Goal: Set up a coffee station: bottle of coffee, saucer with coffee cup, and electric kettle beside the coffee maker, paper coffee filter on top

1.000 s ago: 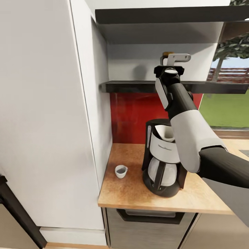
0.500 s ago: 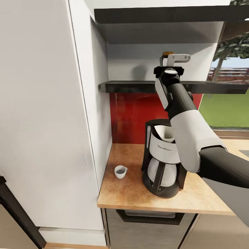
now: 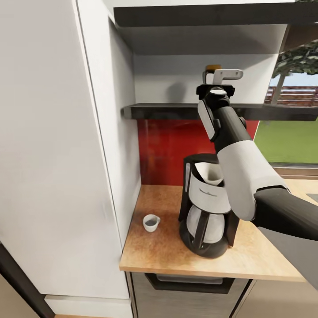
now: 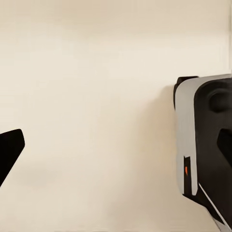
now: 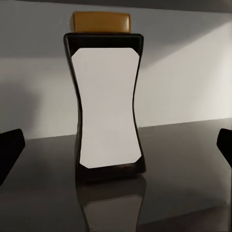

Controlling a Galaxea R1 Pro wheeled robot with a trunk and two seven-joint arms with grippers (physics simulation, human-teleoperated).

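My right claw (image 3: 222, 76): raised to the kitchen shelf (image 3: 168, 110), fingers spread wide, nothing held. In the right wrist view the bottle of coffee (image 5: 107, 101) stands between the two fingertips, touching neither.

My left claw (image 4: 116, 145): fingers parted before a plain pale surface, empty.

Items, left to right:

1. Coffee cup (image 3: 150, 222): white, upright on the countertop (image 3: 159, 256) near its left edge, just beside the tall white cabinet (image 3: 53, 145). No saucer under it.
2. Coffee maker (image 3: 204, 207): on the countertop, right of the cup, apart from it. Paper coffee filter (image 3: 211, 173) sits in its top.
3. Bottle of coffee: upright on the shelf, above the coffee maker, close to the shelf's front edge. Dark, yellow cap, white label.

Handling, by my estimate: rigid, probably glass, glossy and liable to slip; moderate weight; breakable if dropped. Best hold is across the narrow waist, below the shoulders, square to the label, so it cannot slide down or tip.
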